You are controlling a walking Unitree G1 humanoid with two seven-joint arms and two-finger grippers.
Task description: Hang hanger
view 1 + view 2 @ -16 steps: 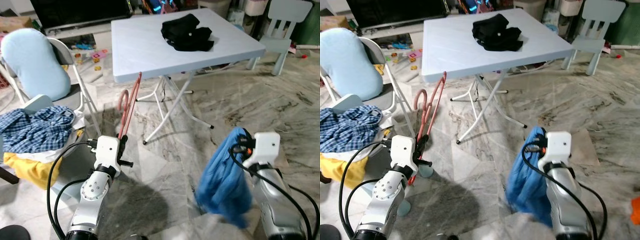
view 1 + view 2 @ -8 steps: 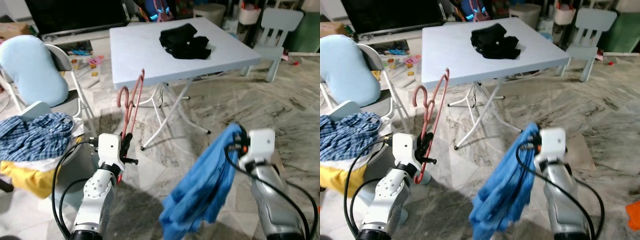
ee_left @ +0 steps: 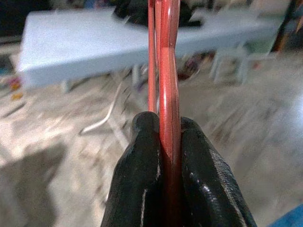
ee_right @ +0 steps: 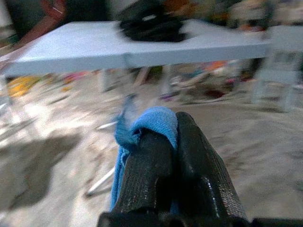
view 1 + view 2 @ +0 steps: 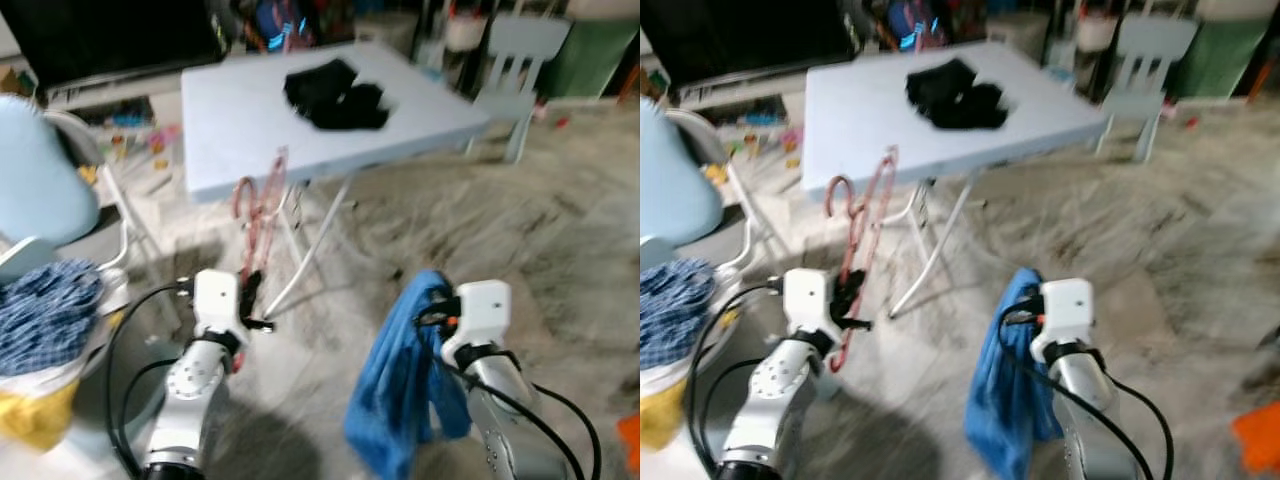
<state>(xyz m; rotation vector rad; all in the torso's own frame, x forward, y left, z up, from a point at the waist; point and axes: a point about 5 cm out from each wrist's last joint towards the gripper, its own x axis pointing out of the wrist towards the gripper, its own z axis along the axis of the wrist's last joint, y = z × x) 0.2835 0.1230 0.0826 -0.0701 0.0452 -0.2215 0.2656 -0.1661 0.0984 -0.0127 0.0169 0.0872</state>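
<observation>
Near left, above the floor: hanger [image 5: 258, 225], pink-red, standing roughly upright with its hook at the top, just in front of the surface's near edge.
Left pincer [image 3: 163, 142]: clenched on the hanger's lower part; both black fingers [image 3: 142, 161] press the red bar from either side.
Left arm [image 5: 190, 385]: silver, rising from the near left, white wrist block just below the hanger.
Right pincer [image 4: 171, 137]: clenched on the cloth, a fold of it bunched between the fingers.
Cloth [image 5: 395, 390]: blue, hanging in a loose drape from the right pincer toward the floor, well apart from the hanger.
Right arm [image 5: 500, 400]: silver, near right, with black cables looping beside it.
Surface [image 5: 240, 120]: pale blue folding top on white crossed legs, far centre.
Garment [image 5: 335, 95]: black, crumpled, lying on the far part of the surface.
Chair [image 5: 505, 75]: small, pale blue, far right, beyond the surface's right corner.
Cushion [image 5: 35, 170]: light blue, at the left edge on a folding seat.
Shirt [image 5: 45, 315]: blue checked, heaped at the near left over something yellow.
Floor [image 5: 560, 230]: grey veined marble.
Sharpness: both head views are blurred, so small detail is lost.
</observation>
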